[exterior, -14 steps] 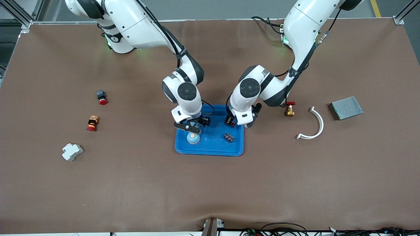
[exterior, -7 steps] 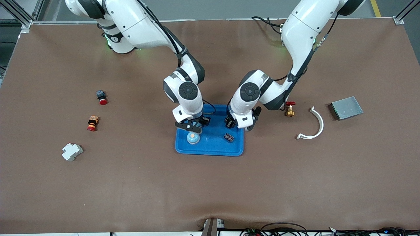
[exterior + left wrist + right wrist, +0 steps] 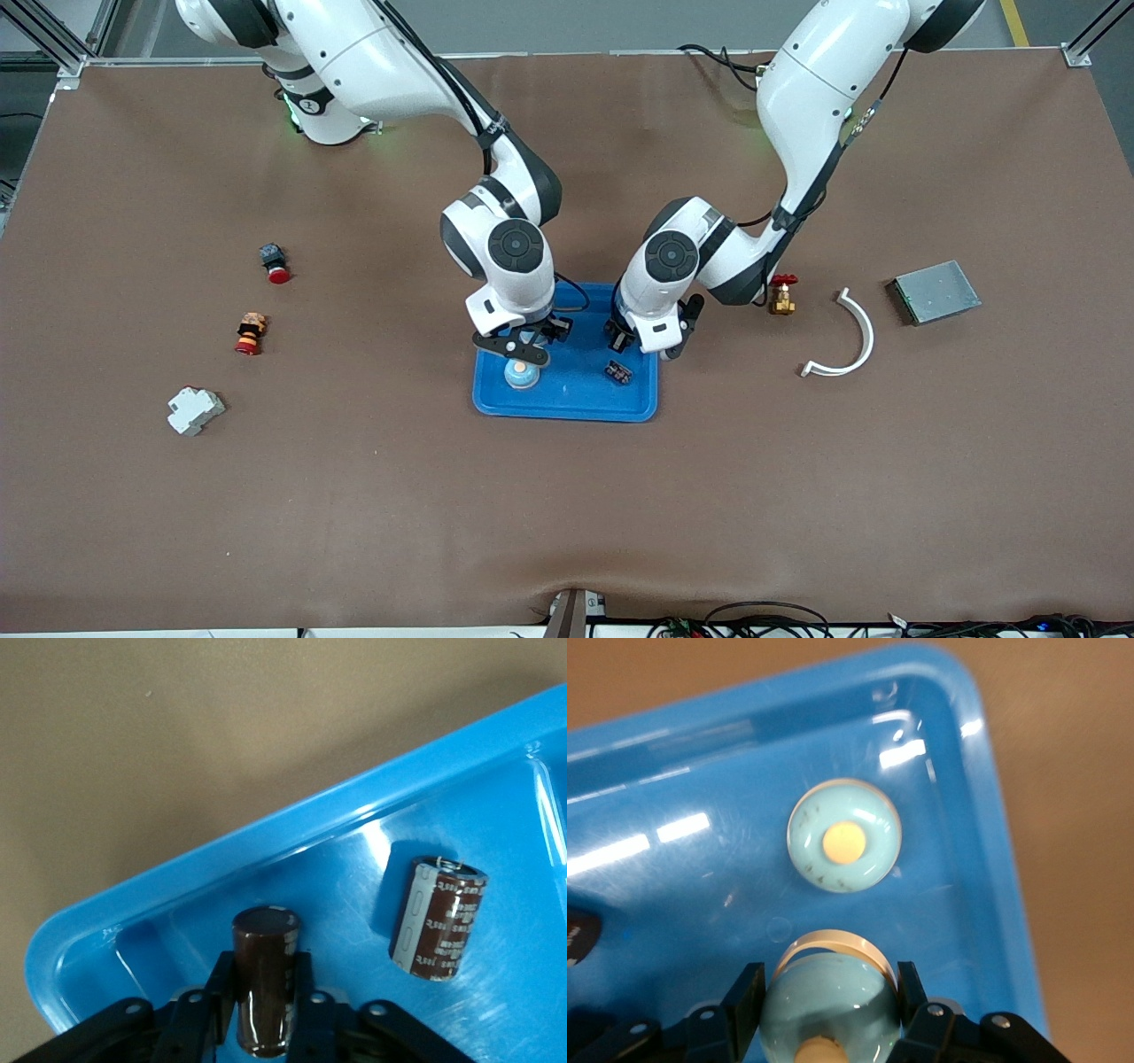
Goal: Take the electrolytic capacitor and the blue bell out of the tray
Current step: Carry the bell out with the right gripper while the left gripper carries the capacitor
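A blue tray (image 3: 567, 403) lies mid-table. My right gripper (image 3: 521, 346) hangs over it, shut on a light blue bell (image 3: 824, 1010). A second bell (image 3: 522, 373) rests in the tray just under it and also shows in the right wrist view (image 3: 844, 835). My left gripper (image 3: 631, 341) is over the tray's end toward the left arm, shut on a dark brown capacitor (image 3: 263, 979). Another capacitor (image 3: 618, 372) lies on its side in the tray and also shows in the left wrist view (image 3: 440, 918). The tray shows in both wrist views (image 3: 177, 895) (image 3: 983, 815).
Toward the right arm's end lie a red-capped button (image 3: 275, 263), an orange and red part (image 3: 250, 333) and a white block (image 3: 195, 410). Toward the left arm's end lie a brass valve (image 3: 781, 297), a white curved strip (image 3: 846, 341) and a grey metal plate (image 3: 935, 291).
Both arms have shifted slightly over the tray, each with its part only now in its grip. The bell and capacitor lying in the tray have not moved.
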`<state>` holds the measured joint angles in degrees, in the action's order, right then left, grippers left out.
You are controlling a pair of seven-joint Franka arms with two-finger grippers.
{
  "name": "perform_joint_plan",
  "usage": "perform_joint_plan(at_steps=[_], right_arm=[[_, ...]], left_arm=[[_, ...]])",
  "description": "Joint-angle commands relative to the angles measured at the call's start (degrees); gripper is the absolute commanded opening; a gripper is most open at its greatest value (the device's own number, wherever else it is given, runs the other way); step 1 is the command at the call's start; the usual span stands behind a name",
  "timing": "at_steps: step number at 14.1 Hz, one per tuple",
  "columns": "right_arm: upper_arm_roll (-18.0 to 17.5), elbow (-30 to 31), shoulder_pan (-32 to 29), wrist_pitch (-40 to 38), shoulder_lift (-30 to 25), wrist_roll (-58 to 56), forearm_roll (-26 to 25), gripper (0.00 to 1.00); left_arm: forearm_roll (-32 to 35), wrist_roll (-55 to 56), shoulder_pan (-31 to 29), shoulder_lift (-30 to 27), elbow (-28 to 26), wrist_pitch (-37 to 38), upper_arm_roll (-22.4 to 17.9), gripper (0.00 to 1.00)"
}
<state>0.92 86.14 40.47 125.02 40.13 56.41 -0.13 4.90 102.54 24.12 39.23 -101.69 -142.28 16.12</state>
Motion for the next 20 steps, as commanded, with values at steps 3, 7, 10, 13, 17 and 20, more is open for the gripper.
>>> perform_joint_plan(at_steps=[3,7,10,13,17,20], right_arm=[[-0.57,0.87,-5.74,-9.25,-6.81,-12.61,0.3,0.0],[-0.57,5.34,-10.4,-11.65,-12.43,-22.89,0.3,0.0],[-0.66,10.09,-13.74,-11.56,-16.91,-29.32,0.39,0.0],[-0.66,15.8,-17.17,-10.77,-21.57,-35.82,0.83,0.0],[-0.57,27.12,-21.48,-3.67,-27.72,-44.26,0.83,0.0],[-0.48,35.39,-23.5,4.58,-29.75,-48.14,0.83,0.0]], left_arm=[[5.03,1.61,1.63,-1.34,0.96,0.68,-0.92,0.0],[6.78,0.48,1.19,-6.6,1.4,6.21,-0.74,0.0],[8.11,-3.81,0.57,-10.21,3.24,13.05,-0.74,0.0],[7.94,-10.85,-3.35,-14.51,4.13,20.36,-0.57,0.0],[6.01,-23.23,-12.06,-18.13,1.76,24.42,-0.04,0.0],[5.65,-29.13,-17.34,-18.22,-1.57,24.51,-0.13,0.0]])
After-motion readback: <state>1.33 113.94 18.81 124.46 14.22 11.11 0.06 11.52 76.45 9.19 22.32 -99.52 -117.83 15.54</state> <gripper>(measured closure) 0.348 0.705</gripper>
